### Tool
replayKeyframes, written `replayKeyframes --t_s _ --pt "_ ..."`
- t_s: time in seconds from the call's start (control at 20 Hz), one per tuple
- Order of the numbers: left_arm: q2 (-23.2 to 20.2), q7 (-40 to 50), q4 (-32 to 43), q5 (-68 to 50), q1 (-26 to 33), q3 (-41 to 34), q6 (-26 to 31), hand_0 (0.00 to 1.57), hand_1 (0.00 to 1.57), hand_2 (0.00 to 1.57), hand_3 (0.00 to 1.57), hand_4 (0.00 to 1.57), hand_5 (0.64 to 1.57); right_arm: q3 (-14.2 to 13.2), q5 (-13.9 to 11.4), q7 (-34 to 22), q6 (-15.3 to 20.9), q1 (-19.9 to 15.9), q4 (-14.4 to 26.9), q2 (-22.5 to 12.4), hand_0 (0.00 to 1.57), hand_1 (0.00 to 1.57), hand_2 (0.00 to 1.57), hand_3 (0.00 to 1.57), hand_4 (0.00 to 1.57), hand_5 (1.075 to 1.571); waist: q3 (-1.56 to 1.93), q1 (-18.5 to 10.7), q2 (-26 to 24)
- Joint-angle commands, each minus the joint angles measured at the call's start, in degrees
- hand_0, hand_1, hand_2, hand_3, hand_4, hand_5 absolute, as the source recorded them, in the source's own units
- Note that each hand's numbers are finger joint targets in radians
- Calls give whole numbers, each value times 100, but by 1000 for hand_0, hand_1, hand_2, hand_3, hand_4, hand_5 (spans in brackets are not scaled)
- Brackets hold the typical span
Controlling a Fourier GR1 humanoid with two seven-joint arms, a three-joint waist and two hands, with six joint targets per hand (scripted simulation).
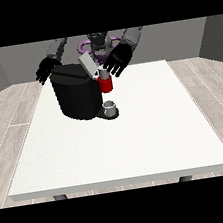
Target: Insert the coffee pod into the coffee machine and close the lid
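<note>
A black coffee machine point(77, 96) stands on the white table point(123, 142) towards its far left. Its grey lid point(88, 64) is tilted up above the red brew head point(106, 85). A small grey pod point(104, 73) sits on top of the red head. The hand at the view's right point(118, 59) hovers just above and right of the pod, fingers spread and pointing down. The hand at the view's left point(46, 70) hangs behind the machine's far left corner with relaxed fingers, holding nothing. A grey cup point(110, 106) rests on the machine's drip base.
The table's front edge lies near the view's bottom, with wooden floor on both sides. The robot's torso point(98, 43) stands behind the machine.
</note>
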State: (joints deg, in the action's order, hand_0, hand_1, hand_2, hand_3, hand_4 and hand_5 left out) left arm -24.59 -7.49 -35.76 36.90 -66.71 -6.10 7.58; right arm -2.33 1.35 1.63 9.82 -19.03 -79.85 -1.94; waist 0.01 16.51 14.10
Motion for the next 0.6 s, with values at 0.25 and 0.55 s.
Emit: replayKeyframes --t_s 0.25,0.55 --pt "-108 -74 60 46 -31 -90 -25 1208 1208 1265 1191 493 1571 -47 64 223 -74 23 -17 -18 0 0 0 0 448 1571 0 -6 178" --pt "180 73 95 119 76 11 -18 1220 1220 1266 1167 481 1571 46 -98 191 92 115 68 71 0 0 0 0 415 1571 0 -37 91"
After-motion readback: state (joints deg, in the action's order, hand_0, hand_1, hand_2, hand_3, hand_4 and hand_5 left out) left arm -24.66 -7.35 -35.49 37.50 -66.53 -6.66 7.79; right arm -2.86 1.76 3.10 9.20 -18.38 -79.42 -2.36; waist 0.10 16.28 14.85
